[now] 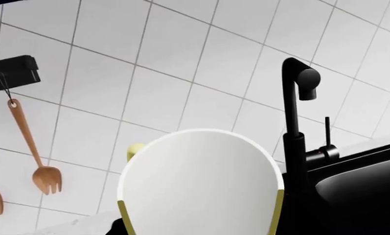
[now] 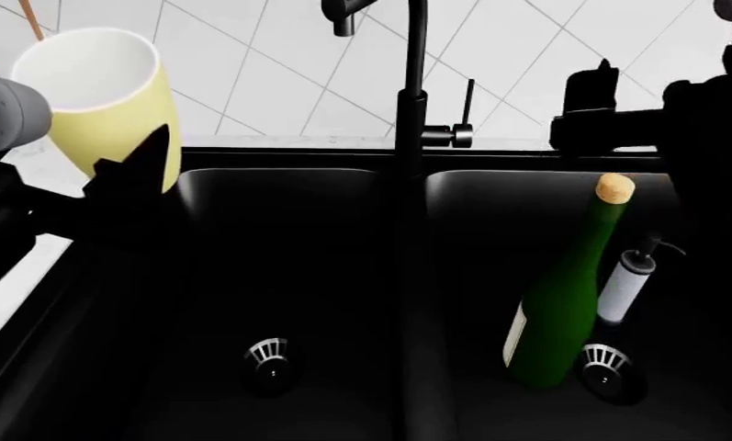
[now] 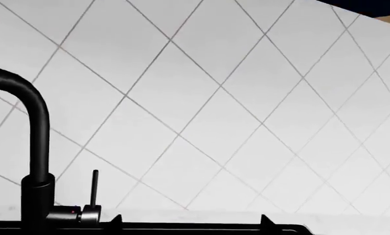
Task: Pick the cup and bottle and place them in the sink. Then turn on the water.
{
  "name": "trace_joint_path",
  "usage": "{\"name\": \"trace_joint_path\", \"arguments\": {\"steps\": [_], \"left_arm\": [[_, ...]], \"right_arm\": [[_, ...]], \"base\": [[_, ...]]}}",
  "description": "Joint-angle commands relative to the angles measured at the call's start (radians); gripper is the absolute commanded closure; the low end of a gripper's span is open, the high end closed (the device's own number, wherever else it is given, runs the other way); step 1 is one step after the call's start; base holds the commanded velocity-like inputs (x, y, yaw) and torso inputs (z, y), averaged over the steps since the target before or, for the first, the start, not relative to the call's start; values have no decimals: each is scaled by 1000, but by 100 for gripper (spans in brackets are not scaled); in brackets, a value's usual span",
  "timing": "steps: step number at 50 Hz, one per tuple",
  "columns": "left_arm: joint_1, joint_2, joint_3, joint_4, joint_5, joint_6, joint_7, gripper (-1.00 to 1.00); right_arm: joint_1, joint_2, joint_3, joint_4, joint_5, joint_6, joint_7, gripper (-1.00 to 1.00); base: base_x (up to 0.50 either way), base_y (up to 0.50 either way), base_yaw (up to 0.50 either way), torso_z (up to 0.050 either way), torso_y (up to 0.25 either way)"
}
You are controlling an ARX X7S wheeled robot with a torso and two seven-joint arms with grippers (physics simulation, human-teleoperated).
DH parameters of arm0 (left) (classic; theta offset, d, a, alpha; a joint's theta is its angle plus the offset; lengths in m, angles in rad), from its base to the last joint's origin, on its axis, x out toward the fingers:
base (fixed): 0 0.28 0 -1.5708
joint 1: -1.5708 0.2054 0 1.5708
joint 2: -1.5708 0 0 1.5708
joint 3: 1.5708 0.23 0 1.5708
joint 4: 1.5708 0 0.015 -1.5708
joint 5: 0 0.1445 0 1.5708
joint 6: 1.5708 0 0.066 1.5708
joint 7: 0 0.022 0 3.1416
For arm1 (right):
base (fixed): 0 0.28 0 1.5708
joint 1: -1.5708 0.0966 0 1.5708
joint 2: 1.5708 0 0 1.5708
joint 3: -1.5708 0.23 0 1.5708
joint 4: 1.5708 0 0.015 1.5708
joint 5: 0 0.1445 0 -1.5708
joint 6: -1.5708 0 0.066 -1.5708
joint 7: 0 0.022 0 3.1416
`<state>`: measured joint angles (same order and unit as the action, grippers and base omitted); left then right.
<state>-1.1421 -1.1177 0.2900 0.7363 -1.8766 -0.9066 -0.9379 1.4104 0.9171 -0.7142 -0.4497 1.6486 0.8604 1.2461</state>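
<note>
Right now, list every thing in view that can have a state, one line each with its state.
cup: upright, held by the left gripper above the counter left of the sink, empty.
bottle: corked, leaning in the right basin, base by the drain.
sink: left basin holds nothing, no water seen.
faucet: no water running.
right gripper: near the faucet lever, jaws unclear.
</note>
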Motion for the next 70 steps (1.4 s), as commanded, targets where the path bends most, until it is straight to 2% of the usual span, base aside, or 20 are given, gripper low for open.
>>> {"name": "trace_joint_path", "arguments": {"steps": [1,10,11,25,30,40,60,70], "left_arm": [[0,8,2,-1,4,9,-9,100],[-19,27,28,-7,2,-11,-21,100],[-83,44,55,-45,-23,-45,-30,100],[-194,163,193,-129,-25,-155,-66,100],[-183,204,232,-146,18,-177,-54,100],[-141,229,264,-144,57,-182,-43,100],[-76,207,299,-134,69,-200,-7,100],[-32,217,328,-140,125,-209,16,100]], "right_arm": [[173,-3,18,-44,182,78,142,-100],[330,-17,11,-38,323,121,248,-100],[339,-17,11,-35,326,124,248,-100],[345,-19,-3,-11,281,138,203,-100],[345,-4,0,-12,279,139,195,-100],[360,3,-3,-8,289,141,201,-100],[363,-1,-15,-6,284,134,200,-100],[359,7,-19,-20,293,125,206,-100]], "base": [[0,0,0,0,0],[0,0,0,0,0],[0,0,0,0,0],[0,0,0,0,0],[0,0,0,0,2],[0,0,0,1,0],[0,0,0,0,1],[0,0,0,0,0]]}}
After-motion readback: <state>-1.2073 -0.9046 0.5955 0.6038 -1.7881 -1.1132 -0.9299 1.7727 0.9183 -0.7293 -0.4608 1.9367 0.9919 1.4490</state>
